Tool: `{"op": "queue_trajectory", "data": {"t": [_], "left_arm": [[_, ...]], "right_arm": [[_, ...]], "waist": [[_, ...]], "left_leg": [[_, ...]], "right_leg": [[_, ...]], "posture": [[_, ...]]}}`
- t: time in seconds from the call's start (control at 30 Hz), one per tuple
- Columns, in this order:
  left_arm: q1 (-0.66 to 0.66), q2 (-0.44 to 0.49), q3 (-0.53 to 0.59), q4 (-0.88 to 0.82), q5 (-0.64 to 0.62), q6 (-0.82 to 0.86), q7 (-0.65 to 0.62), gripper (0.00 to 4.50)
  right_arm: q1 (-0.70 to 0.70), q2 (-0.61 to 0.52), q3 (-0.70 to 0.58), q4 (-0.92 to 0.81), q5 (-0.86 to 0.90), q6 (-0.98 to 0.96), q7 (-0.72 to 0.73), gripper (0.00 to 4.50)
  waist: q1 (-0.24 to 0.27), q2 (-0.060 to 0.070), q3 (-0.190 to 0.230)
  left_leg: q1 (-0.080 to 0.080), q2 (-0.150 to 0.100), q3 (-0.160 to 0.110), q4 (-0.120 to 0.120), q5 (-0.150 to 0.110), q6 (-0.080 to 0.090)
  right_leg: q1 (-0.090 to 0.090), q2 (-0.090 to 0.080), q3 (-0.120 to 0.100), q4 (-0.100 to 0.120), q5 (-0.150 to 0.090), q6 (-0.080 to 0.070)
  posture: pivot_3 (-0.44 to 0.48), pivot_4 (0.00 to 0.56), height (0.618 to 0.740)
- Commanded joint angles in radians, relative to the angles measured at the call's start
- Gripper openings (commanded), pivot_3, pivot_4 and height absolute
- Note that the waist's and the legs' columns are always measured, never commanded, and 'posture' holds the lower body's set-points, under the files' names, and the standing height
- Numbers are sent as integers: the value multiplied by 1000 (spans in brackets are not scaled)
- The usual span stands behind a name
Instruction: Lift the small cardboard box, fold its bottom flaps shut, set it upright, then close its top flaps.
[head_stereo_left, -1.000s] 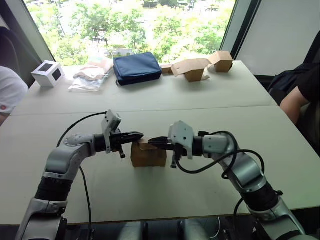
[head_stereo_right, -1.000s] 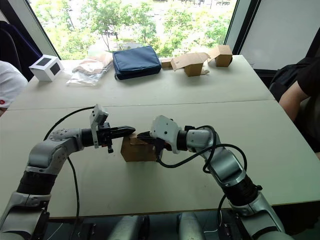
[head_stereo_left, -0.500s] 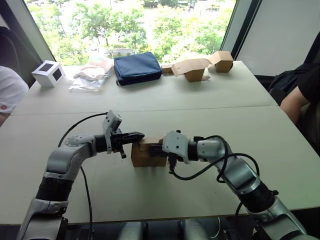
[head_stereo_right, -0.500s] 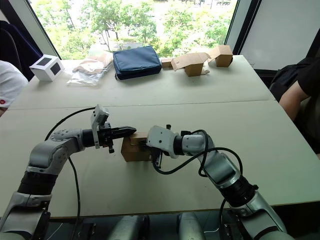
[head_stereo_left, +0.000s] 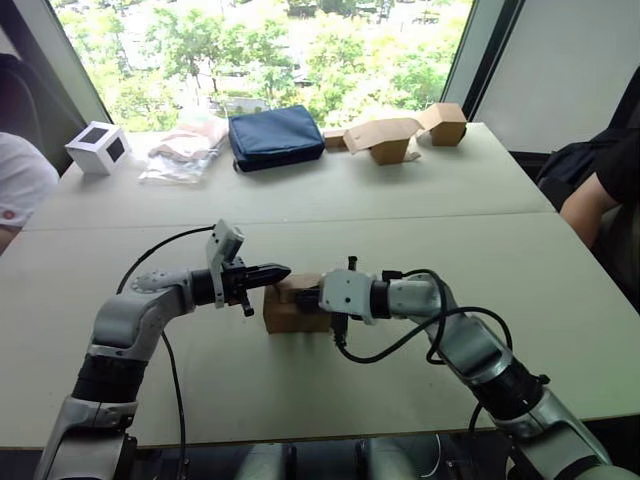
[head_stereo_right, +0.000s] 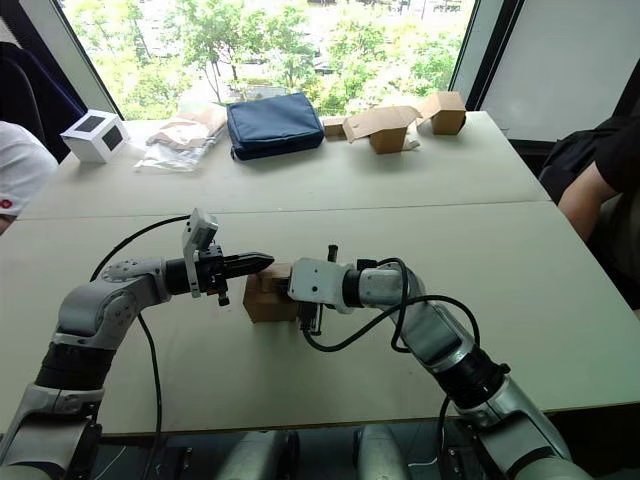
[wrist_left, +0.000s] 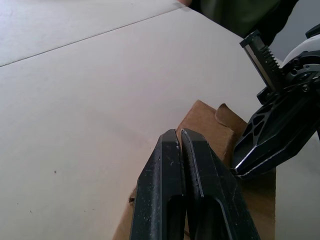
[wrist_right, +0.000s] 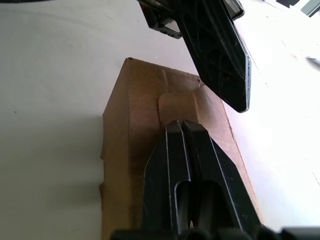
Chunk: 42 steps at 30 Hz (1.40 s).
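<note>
Box (head_stereo_left: 296, 308) sits upright mid-table (head_stereo_left: 400, 190); 2 grippers, left (head_stereo_left: 282, 271) and right (wrist_right: 182, 129), both clenched empty, tips over top flaps (wrist_right: 181, 107), likely pressing tuck tongue down.

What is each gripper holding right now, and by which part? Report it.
Nothing is held. The left gripper and right gripper are both shut, with nothing between their fingers, their tips over the top of the small cardboard box, which sits on the table.
</note>
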Motion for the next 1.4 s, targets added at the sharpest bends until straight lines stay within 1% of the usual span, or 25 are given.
{"op": "queue_trajectory", "data": {"t": [0.03, 0.27, 0.47, 0.7, 1.0, 1.13, 1.23, 1.4], "left_arm": [[-2, 8, 14, -38, -5, -7, -1, 95], [-4, 12, 23, -25, 1, -17, 4, 95], [-12, 7, 31, -14, -4, -16, 12, 95], [-11, -7, 26, -9, -6, -9, 23, 95], [0, -14, 30, -10, -10, -4, 27, 95], [3, -16, 31, -13, -14, 1, 32, 95], [12, -16, 23, -20, -11, -5, 28, 95], [34, 14, -30, -53, 33, -34, -5, 95]], "right_arm": [[7, 2, 1, 12, -25, 1, -9, 0], [35, 26, -65, -72, 104, 61, 33, 0], [46, 22, -74, -116, 150, 77, 59, 0], [22, 23, -35, -52, 69, 60, 21, 0], [4, 26, -16, -1, -1, 27, -7, 0], [-4, 11, 3, 26, -61, -24, -22, 0], [5, 19, -2, 18, -57, -20, -19, 0], [34, 40, -46, -48, 41, 45, 16, 0]], "waist": [[0, 0, 0], [-1, 0, 0], [-2, 0, 0], [-1, 0, 0], [-1, 0, 0], [-1, 0, 0], [-1, 0, 0], [-1, 0, 0]], "left_leg": [[0, 0, 0, 0, 0, 0], [1, 0, 0, 0, 0, 0], [1, 0, 0, -1, 0, 0], [1, 0, 0, -1, 0, 0], [1, 0, 0, -1, 0, 0], [1, 0, 0, -1, 0, 0], [1, 0, 0, -1, 0, 0], [1, 0, 0, -1, 0, 0]], "right_leg": [[0, 0, 0, 0, 0, 0], [0, 0, 0, 0, 0, 0], [0, 0, 0, 0, 0, 0], [0, 0, 0, 0, 0, 0], [0, 0, 0, 0, 0, 0], [0, 0, 0, 0, 0, 0], [0, 0, 0, 0, 0, 0], [0, 0, 0, 0, 0, 0]], "posture": [[0, 150, 740], [0, 150, 740], [0, 150, 740], [0, 150, 740], [0, 150, 740], [0, 150, 740], [0, 150, 740], [0, 150, 740]]}}
